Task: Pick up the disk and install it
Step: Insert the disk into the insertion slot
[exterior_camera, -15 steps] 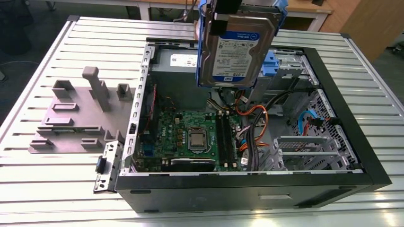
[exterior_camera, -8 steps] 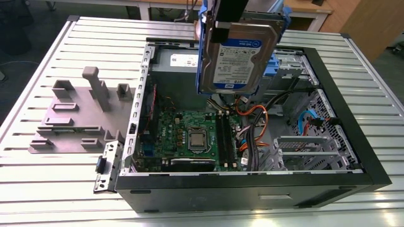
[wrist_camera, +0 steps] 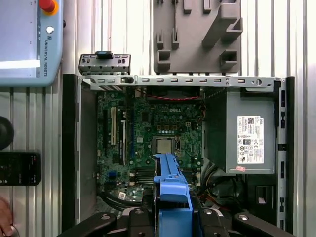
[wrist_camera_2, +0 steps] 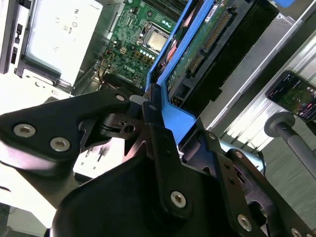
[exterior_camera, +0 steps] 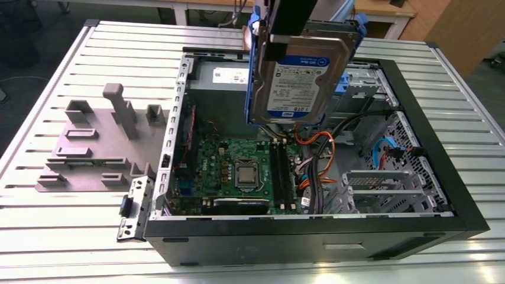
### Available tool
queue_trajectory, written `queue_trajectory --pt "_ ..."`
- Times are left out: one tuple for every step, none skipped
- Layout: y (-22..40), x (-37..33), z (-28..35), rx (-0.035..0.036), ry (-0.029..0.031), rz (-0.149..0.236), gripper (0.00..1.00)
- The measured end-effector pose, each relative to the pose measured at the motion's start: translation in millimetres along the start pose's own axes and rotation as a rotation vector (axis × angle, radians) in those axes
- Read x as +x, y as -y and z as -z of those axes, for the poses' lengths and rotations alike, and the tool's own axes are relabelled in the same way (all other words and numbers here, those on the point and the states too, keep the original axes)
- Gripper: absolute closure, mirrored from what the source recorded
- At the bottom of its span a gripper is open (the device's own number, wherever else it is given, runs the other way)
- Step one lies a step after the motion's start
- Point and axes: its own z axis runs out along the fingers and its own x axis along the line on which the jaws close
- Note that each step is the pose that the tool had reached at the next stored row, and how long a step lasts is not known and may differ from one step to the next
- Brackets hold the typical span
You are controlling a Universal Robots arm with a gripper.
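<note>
My claw [wrist_camera_2: 145,104] is clamped on the disk [exterior_camera: 300,77], pinching the edge of its blue frame. I hold the disk upright in the air, its label facing the exterior view. It hangs above the open computer case [exterior_camera: 316,229], over the green circuit board [exterior_camera: 236,165]. The case lies on the slatted desk [exterior_camera: 47,236], beside a grey moulded plate [exterior_camera: 91,148].

You have the gripper [wrist_camera: 173,222] clamped on both sides of the disk [wrist_camera: 172,185], blue carrier edge-on | straight ahead of the gripper you see the motherboard [wrist_camera: 148,133] inside the open case [wrist_camera: 177,80] | grey power supply [wrist_camera: 242,133] beside the motherboard, off the gripper's line
</note>
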Motion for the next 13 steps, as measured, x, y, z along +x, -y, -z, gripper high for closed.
queue_trajectory --pt "0.3 0.4 0.0 0.0000 0.0000 0.000 0.64" --pt "0.8 0.7 -0.1 -0.0001 0.0000 0.000 0.64" --pt "1.5 0.8 -0.1 -0.0004 0.0000 0.000 0.64" --pt "2.7 1.1 -0.1 -0.0010 -0.0002 0.000 0.64" --pt "3.9 1.3 -0.2 -0.0015 -0.0002 0.000 0.64" --pt "5.1 1.4 -0.3 -0.0020 -0.0002 0.000 0.64" --pt "6.1 1.5 -0.5 -0.0024 -0.0001 0.000 0.64" --pt "6.8 1.6 -0.5 -0.0025 -0.0001 0.000 0.64" --pt "7.2 1.6 -0.6 -0.0026 0.0000 0.000 0.64" --pt "7.3 1.6 -0.6 -0.0026 0.0001 0.000 0.64" --pt "8.1 1.6 -0.8 -0.0026 -0.0001 0.000 0.64" --pt "8.9 1.6 -1.0 -0.0026 -0.0001 0.000 0.64" --pt "8.9 1.6 -1.0 -0.0026 -0.0001 0.000 0.64"
